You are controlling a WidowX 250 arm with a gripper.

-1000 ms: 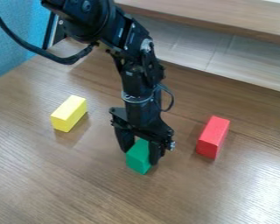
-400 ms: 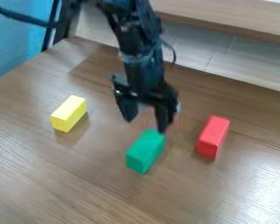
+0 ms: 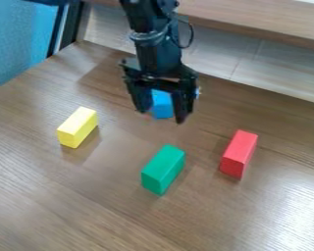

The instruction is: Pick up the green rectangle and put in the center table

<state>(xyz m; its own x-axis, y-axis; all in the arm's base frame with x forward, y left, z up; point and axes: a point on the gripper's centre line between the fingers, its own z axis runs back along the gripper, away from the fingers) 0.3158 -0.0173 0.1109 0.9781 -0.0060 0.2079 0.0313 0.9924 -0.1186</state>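
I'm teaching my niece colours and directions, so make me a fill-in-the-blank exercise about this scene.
In the view, the yellow block is to the ____ of the green block.
In the view, the red block is to the ____ of the green block.
The block seen between the fingers of the claw is ____.

Missing words: left; right; blue.

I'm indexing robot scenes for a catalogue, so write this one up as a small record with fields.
surface: brown wood-grain table
target: green rectangular block, on the table, not held
picture left: yellow rectangular block
picture right: red rectangular block
farther back: blue block, partly hidden, seen between the fingers; contact cannot be told
block material: cannot tell
hand: black, two-fingered hand, fingers apart, beyond the green block
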